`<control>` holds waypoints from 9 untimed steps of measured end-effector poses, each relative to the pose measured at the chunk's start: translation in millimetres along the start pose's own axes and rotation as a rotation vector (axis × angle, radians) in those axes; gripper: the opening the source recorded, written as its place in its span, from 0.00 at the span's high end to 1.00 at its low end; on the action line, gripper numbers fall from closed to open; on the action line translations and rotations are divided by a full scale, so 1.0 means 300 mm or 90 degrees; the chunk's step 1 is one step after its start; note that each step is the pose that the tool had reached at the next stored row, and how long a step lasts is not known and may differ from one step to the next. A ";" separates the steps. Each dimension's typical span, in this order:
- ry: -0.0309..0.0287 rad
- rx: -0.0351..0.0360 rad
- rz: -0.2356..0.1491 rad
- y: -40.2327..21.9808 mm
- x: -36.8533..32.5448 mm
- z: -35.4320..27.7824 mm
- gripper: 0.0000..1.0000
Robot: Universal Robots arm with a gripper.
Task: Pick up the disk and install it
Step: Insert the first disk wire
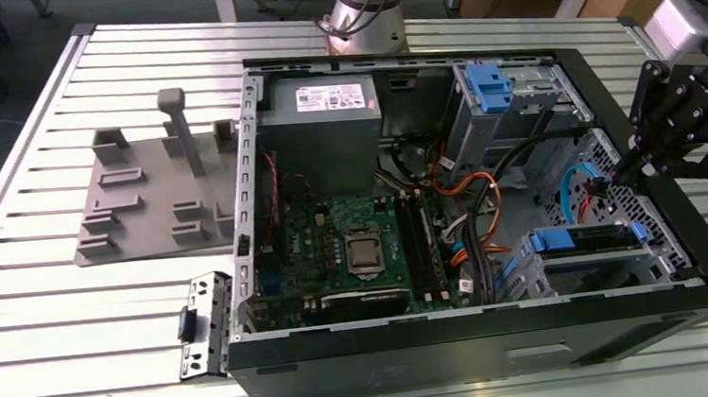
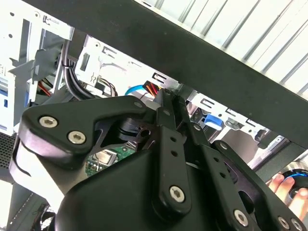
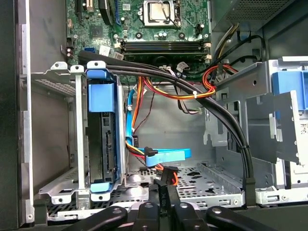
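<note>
The disk (image 1: pixel 585 241) sits in the lower drive cage at the front corner of the open computer case (image 1: pixel 642 313), on the exterior view's right, its blue frame showing. In the first wrist view the disk (image 3: pixel 103 144) stands on edge inside the metal cage, blue frame at both ends. My gripper (image 1: pixel 632 175) hangs over the case's edge on the exterior view's right, just above and beside that cage. In both wrist views the gripper (image 2: pixel 166 98) (image 3: pixel 161 188) has its black fingers closed on a black and red connector (image 3: pixel 167 174).
Inside the case are a motherboard (image 1: pixel 358 246), a grey power supply box (image 1: pixel 319 125), an upper cage with a blue tab (image 1: pixel 491 88), a blue cable (image 3: pixel 166 156) and a black cable bundle (image 3: pixel 216 110). A grey fixture plate (image 1: pixel 158 200) lies on the slatted table. A person's fingers (image 2: pixel 284 185) show near the case.
</note>
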State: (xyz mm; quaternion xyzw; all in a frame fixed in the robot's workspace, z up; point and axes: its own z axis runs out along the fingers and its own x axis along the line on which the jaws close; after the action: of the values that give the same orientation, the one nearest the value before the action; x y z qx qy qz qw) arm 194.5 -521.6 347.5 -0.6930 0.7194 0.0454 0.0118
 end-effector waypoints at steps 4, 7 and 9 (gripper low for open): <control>0.0001 0.0001 0.000 0.001 0.000 0.000 0.82; -0.0004 0.0015 0.000 0.023 0.003 0.002 0.82; -0.0002 0.0029 0.000 0.040 0.009 0.002 0.82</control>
State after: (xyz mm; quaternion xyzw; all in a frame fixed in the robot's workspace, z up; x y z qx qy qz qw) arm 182.5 -523.8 347.4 -0.6931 0.7194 0.0439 0.0135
